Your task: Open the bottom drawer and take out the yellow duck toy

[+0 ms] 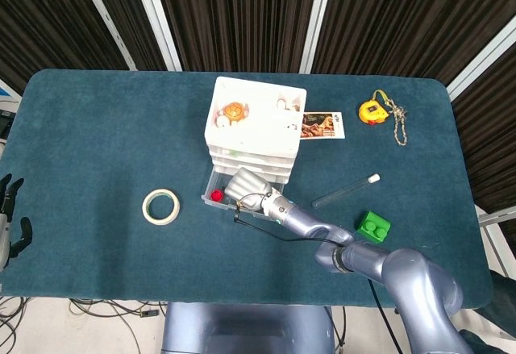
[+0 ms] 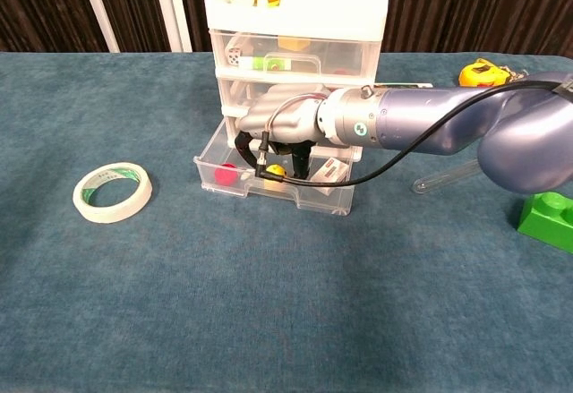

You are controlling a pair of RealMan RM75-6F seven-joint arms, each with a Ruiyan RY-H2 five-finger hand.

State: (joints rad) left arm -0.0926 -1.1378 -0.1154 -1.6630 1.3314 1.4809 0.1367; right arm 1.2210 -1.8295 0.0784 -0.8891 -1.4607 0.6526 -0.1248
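The white drawer unit (image 1: 254,128) (image 2: 295,44) stands mid-table with its clear bottom drawer (image 2: 210,156) pulled out. Inside lie a small yellow duck toy (image 2: 276,171), a red piece (image 2: 229,175) and a white item. My right hand (image 2: 282,129) (image 1: 248,186) reaches down into the drawer. Its fingers (image 2: 255,153) curl down on either side of the duck with small gaps, and the duck rests on the drawer floor. In the head view the hand hides the duck. My left hand (image 1: 8,221) hangs at the table's far left edge, fingers apart, holding nothing.
A roll of tape (image 1: 161,206) (image 2: 112,192) lies left of the drawer. A clear tube (image 1: 345,190) and a green block (image 1: 374,226) lie to the right. A yellow tape measure (image 1: 372,112) and a picture card (image 1: 322,125) sit at the back.
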